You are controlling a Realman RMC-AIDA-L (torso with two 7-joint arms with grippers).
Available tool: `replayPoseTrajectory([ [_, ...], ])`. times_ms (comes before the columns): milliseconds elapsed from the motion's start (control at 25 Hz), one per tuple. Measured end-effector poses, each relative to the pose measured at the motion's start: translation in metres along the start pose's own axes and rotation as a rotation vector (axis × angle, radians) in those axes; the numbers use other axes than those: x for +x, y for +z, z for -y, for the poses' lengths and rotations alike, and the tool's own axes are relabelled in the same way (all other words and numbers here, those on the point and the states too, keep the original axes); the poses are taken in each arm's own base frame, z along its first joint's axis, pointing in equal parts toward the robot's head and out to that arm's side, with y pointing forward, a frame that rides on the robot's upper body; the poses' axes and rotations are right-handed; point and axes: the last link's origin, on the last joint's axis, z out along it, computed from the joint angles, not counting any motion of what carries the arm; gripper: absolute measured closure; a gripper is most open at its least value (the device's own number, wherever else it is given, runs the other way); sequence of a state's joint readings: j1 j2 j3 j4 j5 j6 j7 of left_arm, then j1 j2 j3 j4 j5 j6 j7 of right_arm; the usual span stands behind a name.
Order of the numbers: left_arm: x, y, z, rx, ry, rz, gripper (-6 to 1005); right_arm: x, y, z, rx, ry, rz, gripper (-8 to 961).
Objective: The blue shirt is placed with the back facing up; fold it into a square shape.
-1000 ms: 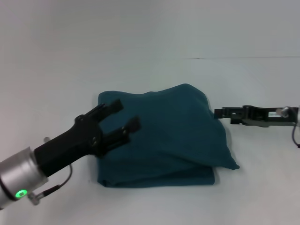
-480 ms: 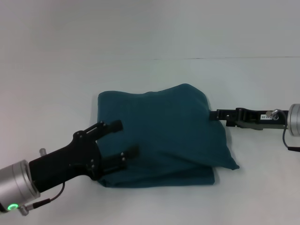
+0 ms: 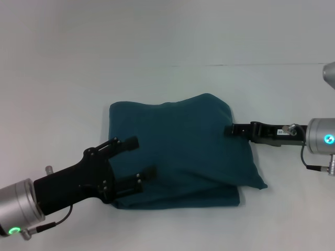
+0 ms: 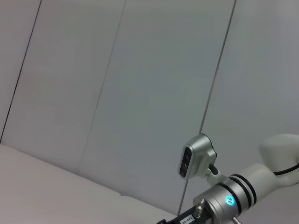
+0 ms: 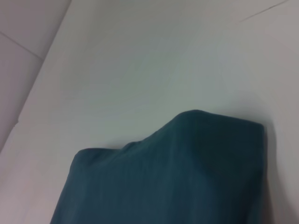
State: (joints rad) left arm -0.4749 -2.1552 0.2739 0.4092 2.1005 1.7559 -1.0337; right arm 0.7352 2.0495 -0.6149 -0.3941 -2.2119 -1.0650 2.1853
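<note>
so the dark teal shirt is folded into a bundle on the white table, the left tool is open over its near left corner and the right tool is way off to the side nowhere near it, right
Not quite. The head view shows the right tool reaching the right edge of the folded dark teal-blue knit shirt, not far off. The rest holds: the shirt lies bundled on the white table and the left tool is open over its near left corner.

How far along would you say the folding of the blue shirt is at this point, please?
Mostly done: the dark teal-blue knit shirt already lies as a compact, roughly square bundle on the white table. In hand: the left end effector, fingers open, sits at its near-left corner, and the right end effector meets the right edge. Left: the top layer juts past the lower one at the near-right corner and needs squaring.
</note>
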Motion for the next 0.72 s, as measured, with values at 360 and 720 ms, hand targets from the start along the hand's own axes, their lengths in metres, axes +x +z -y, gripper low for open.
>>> replayPoseTrajectory([
  [360, -0.002, 0.002, 0.001, 0.009, -0.003, 0.007, 122, -0.004, 0.015, -0.006, 0.038, -0.047, 0.034, 527],
  [720, -0.005, 0.004, 0.001, 0.018, -0.010, 0.016, 122, -0.010, 0.019, -0.010, 0.056, -0.081, 0.057, 890],
])
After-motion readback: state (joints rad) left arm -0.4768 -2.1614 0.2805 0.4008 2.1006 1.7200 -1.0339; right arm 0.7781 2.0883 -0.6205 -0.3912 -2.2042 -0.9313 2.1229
